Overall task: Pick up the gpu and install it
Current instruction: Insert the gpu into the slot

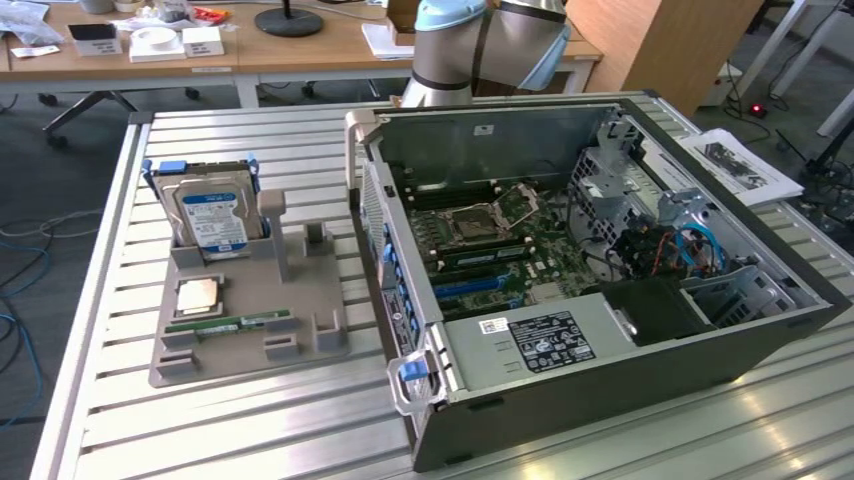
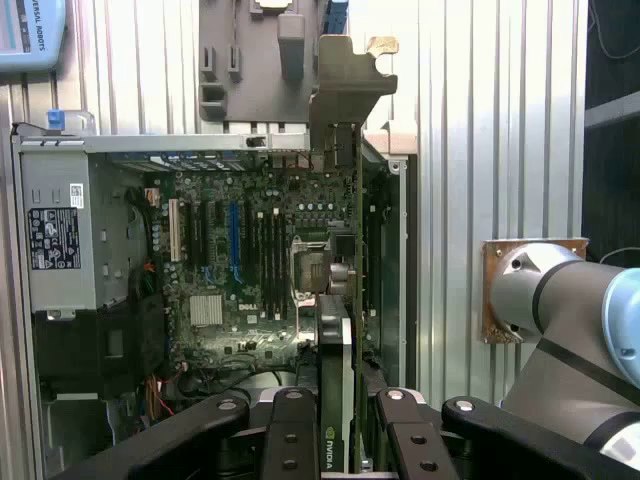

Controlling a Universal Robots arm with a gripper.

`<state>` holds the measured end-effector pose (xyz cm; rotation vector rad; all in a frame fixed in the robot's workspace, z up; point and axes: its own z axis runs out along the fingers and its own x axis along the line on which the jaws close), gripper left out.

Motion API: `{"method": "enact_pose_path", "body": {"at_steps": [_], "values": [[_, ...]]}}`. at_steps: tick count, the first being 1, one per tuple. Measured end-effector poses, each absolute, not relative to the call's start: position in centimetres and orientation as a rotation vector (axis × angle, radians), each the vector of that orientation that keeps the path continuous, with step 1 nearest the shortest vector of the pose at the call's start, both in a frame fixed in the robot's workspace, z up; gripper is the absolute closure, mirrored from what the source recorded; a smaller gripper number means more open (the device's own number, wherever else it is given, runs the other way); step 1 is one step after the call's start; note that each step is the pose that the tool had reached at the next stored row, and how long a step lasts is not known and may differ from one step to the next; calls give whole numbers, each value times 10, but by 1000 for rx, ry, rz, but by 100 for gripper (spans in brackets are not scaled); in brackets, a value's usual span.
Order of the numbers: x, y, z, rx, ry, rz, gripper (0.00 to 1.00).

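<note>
Slatted table [image 2: 480,150], open case [image 2: 150,143] — gpu [image 2: 351,90] edge-on, bracket end away from hand [image 2: 346,340]

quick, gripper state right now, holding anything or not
gripper: closed, holding the gpu edge-on between its fingers

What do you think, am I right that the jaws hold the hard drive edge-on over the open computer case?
Not quite: the wrist view shows that what the jaws hold edge-on over the open computer case is the gpu.
</note>
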<state>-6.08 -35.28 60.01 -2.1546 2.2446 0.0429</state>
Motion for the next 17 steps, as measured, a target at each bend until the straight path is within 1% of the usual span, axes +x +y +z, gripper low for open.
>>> {"method": "enact_pose_path", "body": {"at_steps": [9, 17], "values": [[-61, -353, 598, -2154, 2244, 43, 73], [-61, -353, 591, -2153, 2243, 40, 73]]}}
